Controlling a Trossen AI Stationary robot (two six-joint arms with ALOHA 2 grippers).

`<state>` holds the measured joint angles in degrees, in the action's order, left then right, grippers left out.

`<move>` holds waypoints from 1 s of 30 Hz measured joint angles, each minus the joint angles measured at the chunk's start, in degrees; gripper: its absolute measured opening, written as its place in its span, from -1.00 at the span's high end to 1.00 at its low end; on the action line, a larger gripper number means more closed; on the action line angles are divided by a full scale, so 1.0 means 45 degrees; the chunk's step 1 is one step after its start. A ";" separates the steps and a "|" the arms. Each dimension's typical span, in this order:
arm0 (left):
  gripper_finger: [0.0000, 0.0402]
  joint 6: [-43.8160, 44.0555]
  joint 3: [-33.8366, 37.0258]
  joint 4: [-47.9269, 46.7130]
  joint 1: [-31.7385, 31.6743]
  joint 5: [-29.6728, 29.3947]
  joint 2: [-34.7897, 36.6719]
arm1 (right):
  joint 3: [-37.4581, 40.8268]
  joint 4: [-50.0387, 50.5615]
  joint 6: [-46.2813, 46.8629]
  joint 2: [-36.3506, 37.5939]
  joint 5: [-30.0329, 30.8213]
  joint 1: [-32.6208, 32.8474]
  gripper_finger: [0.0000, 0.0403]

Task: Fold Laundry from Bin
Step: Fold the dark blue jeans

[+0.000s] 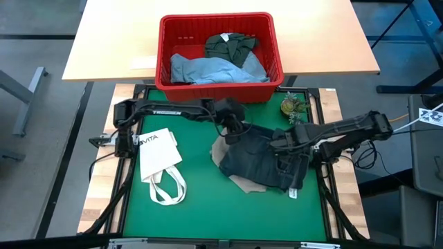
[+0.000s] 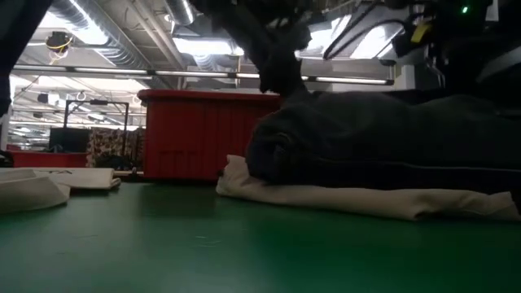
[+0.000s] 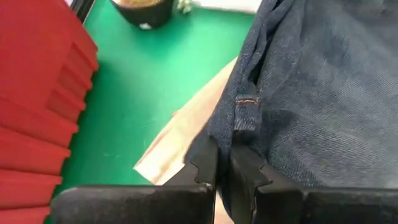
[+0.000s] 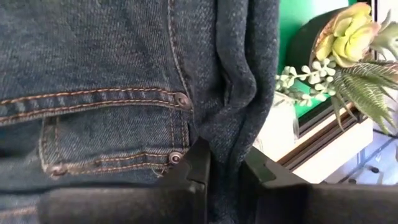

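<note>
On the green mat (image 1: pixel 208 200), the white tote bag (image 1: pixel 158 158) lies at nine o'clock. The left gripper (image 1: pixel 232 133) pinches the dark navy jeans (image 1: pixel 259 160) at their eleven-o'clock edge; the right gripper (image 1: pixel 282 143) pinches their two-o'clock edge. They lie at centre on beige trousers (image 1: pixel 242 182). Both should probably lift evenly, keeping the denim taut. The red bin (image 1: pixel 218 86) sits at twelve; ceiling lights show beyond.
</note>
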<state>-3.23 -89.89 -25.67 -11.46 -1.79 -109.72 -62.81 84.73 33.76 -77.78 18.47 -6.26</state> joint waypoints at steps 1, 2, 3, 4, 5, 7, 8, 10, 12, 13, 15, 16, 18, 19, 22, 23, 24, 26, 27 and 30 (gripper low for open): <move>0.93 -0.0182 0.0000 0.0041 -0.0061 -0.0021 -0.0143 | 0.0154 -0.0187 -0.0105 -0.0005 0.0092 -0.0127 0.82; 0.93 -0.0339 0.0000 0.0043 -0.0116 -0.0036 -0.0259 | 0.0308 -0.0415 -0.0279 -0.0005 0.0165 -0.0227 0.82; 0.93 -0.0417 0.0000 0.0053 -0.0146 -0.0046 -0.0401 | 0.0446 -0.0609 -0.0462 -0.0007 0.0235 -0.0315 0.82; 0.93 -0.0431 0.0000 0.0084 -0.0184 -0.0067 -0.0514 | 0.0563 -0.0768 -0.0601 -0.0011 0.0268 -0.0407 0.82; 0.92 -0.0441 0.0000 0.0087 -0.0211 -0.0119 -0.0637 | 0.0647 -0.0904 -0.0676 -0.0015 0.0287 -0.0492 0.82; 0.90 -0.0447 0.0000 0.0087 -0.0260 -0.0217 -0.0850 | 0.0748 -0.1147 -0.0876 -0.0015 0.0304 -0.0569 0.82; 0.89 -0.0450 0.0000 0.0091 -0.0272 -0.0255 -0.0928 | 0.0784 -0.1210 -0.0903 -0.0015 0.0328 -0.0569 0.82; 0.85 -0.0455 0.0000 0.0102 -0.0269 -0.0610 -0.0960 | 0.0793 -0.1248 -0.0908 -0.0019 0.0351 -0.0548 0.81; 0.80 -0.0467 0.0000 0.0150 -0.0248 -0.1123 -0.0960 | 0.0793 -0.1252 -0.0913 -0.0019 0.0345 -0.0545 0.81; 0.78 -0.0469 0.0000 0.0172 -0.0248 -0.1305 -0.0960 | 0.0793 -0.1260 -0.0913 -0.0019 0.0337 -0.0545 0.81; 0.72 -0.0469 0.0000 0.0214 -0.0263 -0.1468 -0.0960 | 0.0793 -0.1275 -0.0925 -0.0019 0.0334 -0.0545 0.81; 0.69 -0.0469 0.0000 0.0236 -0.0276 -0.1499 -0.0960 | 0.0793 -0.1274 -0.0930 -0.0019 0.0332 -0.0545 0.81; 0.62 -0.0469 0.0000 0.0257 -0.0287 -0.1538 -0.0960 | 0.0793 -0.1278 -0.0932 -0.0019 0.0333 -0.0540 0.80; 0.59 -0.0469 0.0000 0.0257 -0.0287 -0.1547 -0.0960 | 0.0793 -0.1282 -0.0932 -0.0019 0.0337 -0.0540 0.77; 0.48 -0.0747 0.0000 0.0265 -0.0287 -0.1581 -0.0960 | 0.0793 -0.1260 -0.0932 -0.0019 0.0359 -0.0540 0.60; 0.45 -0.0761 0.0000 0.0279 -0.0288 -0.1590 -0.0960 | 0.0793 -0.1257 -0.0932 -0.0019 0.0364 -0.0540 0.53; 0.42 -0.0767 0.0001 0.0310 -0.0291 -0.1642 -0.0960 | 0.0791 -0.1245 -0.0927 -0.0019 0.0422 -0.0540 0.45; 0.37 -0.0854 0.0010 0.0362 -0.0291 -0.1988 -0.0960 | 0.0793 -0.1200 -0.0915 -0.0019 0.0721 -0.0540 0.30; 0.35 -0.0975 0.0010 0.0396 -0.0287 -0.2268 -0.0960 | 0.0788 -0.1141 -0.0922 -0.0019 0.0939 -0.0535 0.24; 0.30 -0.1524 0.0012 0.0454 -0.0287 -0.3062 -0.0895 | 0.0770 -0.0721 -0.0914 -0.0019 0.1337 -0.0535 0.10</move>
<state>-10.09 -89.83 -23.63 -12.75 -15.57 -113.74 -59.35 81.48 29.64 -77.87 24.49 -8.67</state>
